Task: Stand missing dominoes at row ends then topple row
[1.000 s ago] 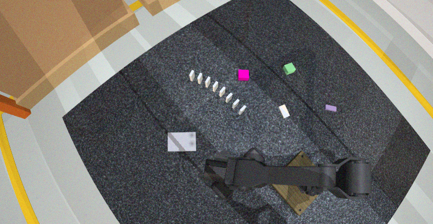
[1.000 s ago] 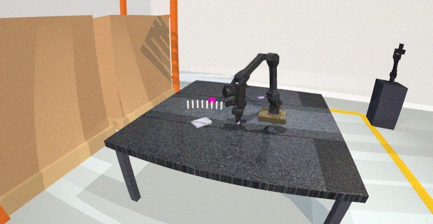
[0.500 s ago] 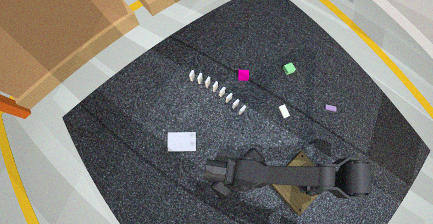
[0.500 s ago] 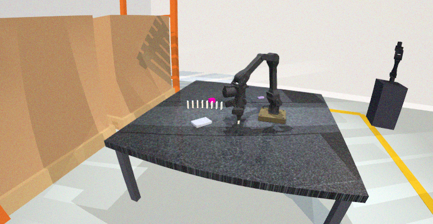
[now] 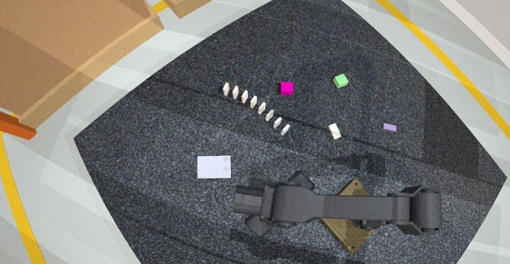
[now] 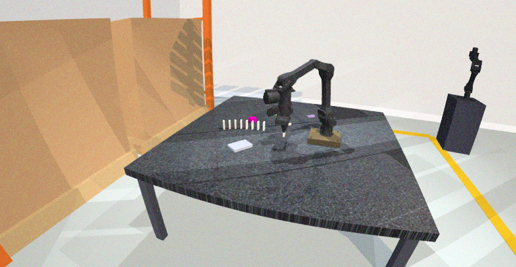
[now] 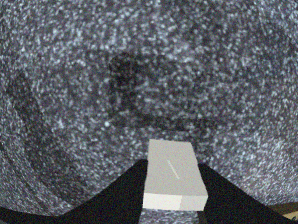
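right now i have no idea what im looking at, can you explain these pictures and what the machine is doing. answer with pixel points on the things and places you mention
This is one jointed robot arm on a wooden base (image 5: 353, 242) (image 6: 323, 141), ending in a pinching tool (image 6: 283, 133) (image 7: 172, 169). One picture looks down from above, one from off to the side, and one from the arm's wrist. On the dark table, eight pale dominoes stand in a curved row. Around them are a magenta block (image 5: 287, 88) (image 6: 252, 119), a green block (image 5: 340, 81), a small purple block (image 5: 389, 127) (image 6: 310, 116), a white slab (image 5: 213, 166) (image 6: 239, 145) and a loose pale domino (image 5: 334, 131). The tool is pinching another domino (image 6: 283, 134) (image 7: 173, 170).
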You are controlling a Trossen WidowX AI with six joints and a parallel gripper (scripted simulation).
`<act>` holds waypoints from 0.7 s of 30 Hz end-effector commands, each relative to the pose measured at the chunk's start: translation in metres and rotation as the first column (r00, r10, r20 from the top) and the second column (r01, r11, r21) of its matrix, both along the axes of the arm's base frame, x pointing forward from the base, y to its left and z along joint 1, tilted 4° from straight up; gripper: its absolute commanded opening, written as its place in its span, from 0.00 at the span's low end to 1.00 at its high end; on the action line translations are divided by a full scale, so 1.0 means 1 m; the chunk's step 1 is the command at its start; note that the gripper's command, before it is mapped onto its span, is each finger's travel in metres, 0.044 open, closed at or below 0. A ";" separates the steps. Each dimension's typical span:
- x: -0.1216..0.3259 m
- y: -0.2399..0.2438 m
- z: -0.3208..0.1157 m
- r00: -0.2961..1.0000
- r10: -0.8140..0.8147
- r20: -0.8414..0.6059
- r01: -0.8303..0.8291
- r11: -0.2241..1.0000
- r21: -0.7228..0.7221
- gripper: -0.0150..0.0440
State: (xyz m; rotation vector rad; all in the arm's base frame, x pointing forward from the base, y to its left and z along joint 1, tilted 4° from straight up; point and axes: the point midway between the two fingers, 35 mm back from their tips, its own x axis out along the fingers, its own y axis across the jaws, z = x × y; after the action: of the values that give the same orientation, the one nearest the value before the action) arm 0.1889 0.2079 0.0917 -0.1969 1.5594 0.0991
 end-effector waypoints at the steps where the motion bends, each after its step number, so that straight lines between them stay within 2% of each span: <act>1: -0.005 -0.001 0.062 1.000 -0.004 0.012 0.004 1.000 0.015 0.44; 9: 0.001 -0.006 0.073 1.000 -0.002 0.012 0.002 1.000 0.015 0.44; 15: 0.069 -0.053 0.079 1.000 0.015 0.018 -0.015 1.000 0.014 0.44; 21: 0.124 -0.126 0.084 0.999 0.033 0.023 -0.033 0.999 0.005 0.44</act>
State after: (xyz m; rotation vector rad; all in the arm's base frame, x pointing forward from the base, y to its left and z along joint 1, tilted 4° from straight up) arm 0.2873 0.1228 0.1723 -0.2056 1.5379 0.1282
